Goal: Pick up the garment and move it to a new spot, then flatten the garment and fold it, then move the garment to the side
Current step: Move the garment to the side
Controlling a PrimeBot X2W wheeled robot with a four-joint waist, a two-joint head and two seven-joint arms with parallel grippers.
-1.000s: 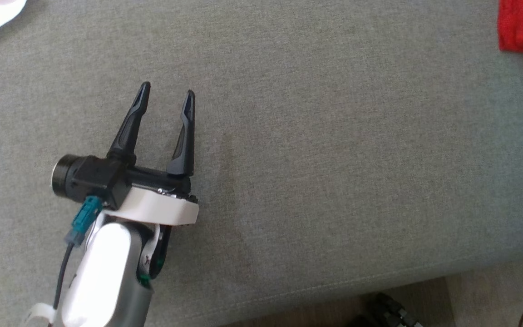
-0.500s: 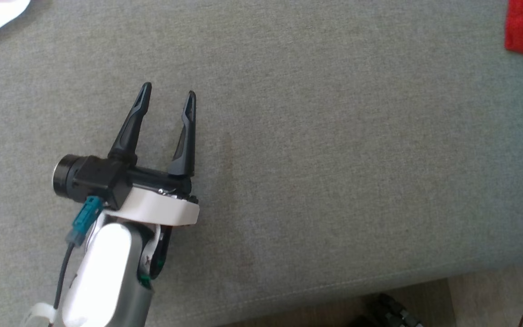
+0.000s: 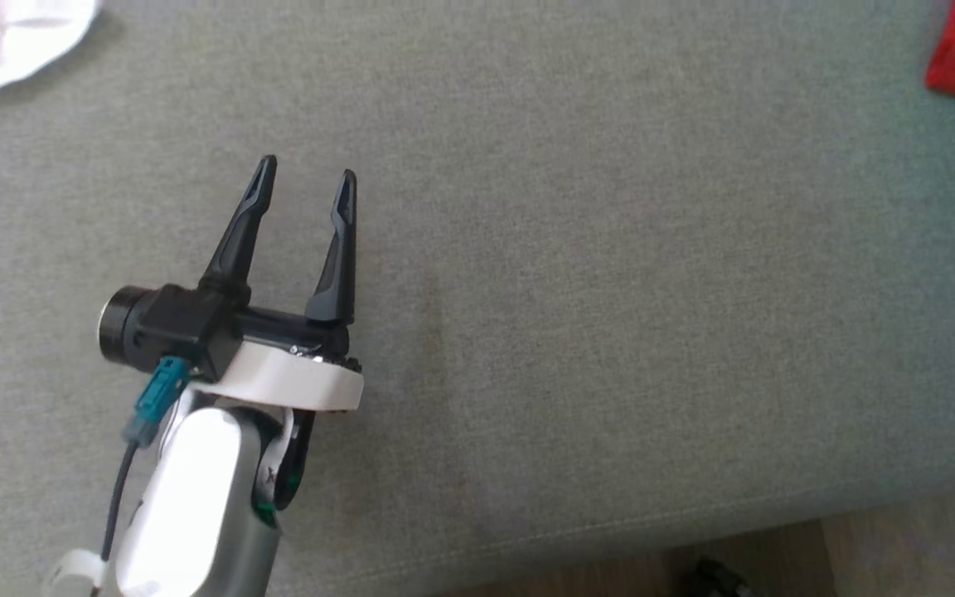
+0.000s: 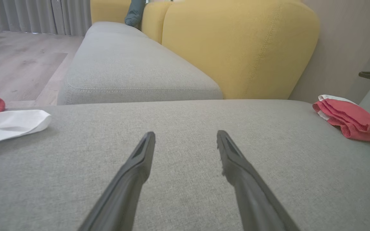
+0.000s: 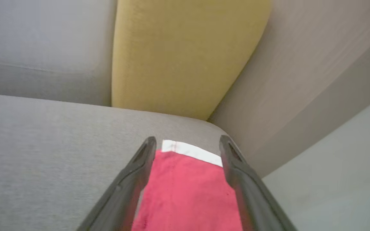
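The left tool (image 3: 307,169) hangs released over the grey seat cushion (image 3: 610,290). Its two dark fingers are spread well apart and point toward twelve o'clock in the head view, with nothing between them and nothing in their grasp. The left wrist view shows bare grey fabric under and between the fingers; whether the tips touch the cushion I cannot tell. The right tool (image 5: 187,140) is released too: in the right wrist view its fingers stand wide, one on each side of the garment (image 5: 188,192). This is a red piece with a white band along its far edge, lying folded on the cushion near its corner. The fingers flank the cloth rather than pinch it, and whether they brush its edges cannot be told. In the head view the garment sits at the far two o'clock corner, well apart from the left tool. From the left wrist it lies at three o'clock, with a dark fingertip of the right tool above it at the view's edge. A crumpled white cloth (image 3: 21,37) with a touch of red lies at ten o'clock in the head view, also well apart from the left tool. Beyond the cushion, at twelve o'clock from the left wrist, rises a yellow backrest (image 4: 236,48), with wooden floor (image 4: 18,61) and grey curtains (image 4: 27,16) at eleven o'clock.
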